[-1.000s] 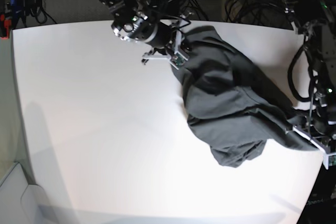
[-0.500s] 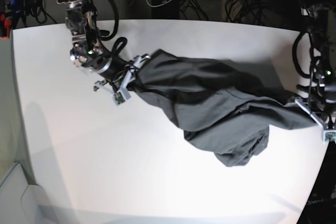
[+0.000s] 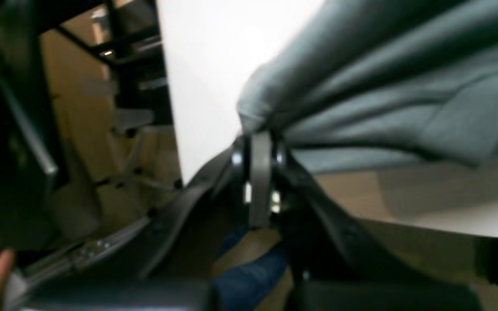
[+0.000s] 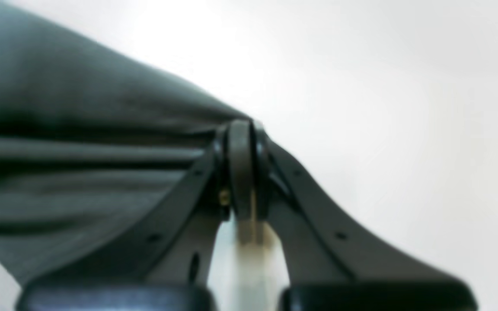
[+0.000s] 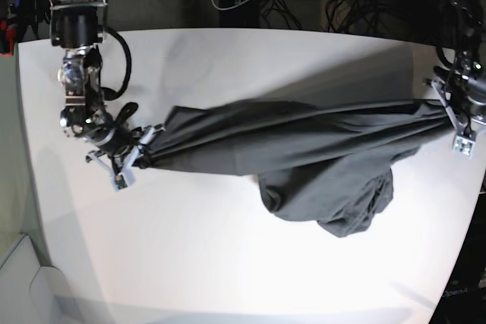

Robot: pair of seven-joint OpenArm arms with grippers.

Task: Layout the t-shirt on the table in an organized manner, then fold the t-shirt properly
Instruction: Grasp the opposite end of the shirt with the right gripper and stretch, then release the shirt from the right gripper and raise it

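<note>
Dark charcoal-grey soft fabric t-shirt (image 5: 304,149) stretched over white smooth worktop (image 5: 228,263) | left hand (image 5: 449,109), right hand (image 5: 144,149) each clenched on an end | sagging middle bunched, shape unclear

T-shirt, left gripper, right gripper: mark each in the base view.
t-shirt (image 5: 304,138): base view, on the stretched middle of the cloth.
left gripper (image 5: 448,108): base view, at its tips where they pinch the shirt's right end.
right gripper (image 5: 144,149): base view, at its tips where they pinch the shirt's left end.
</note>
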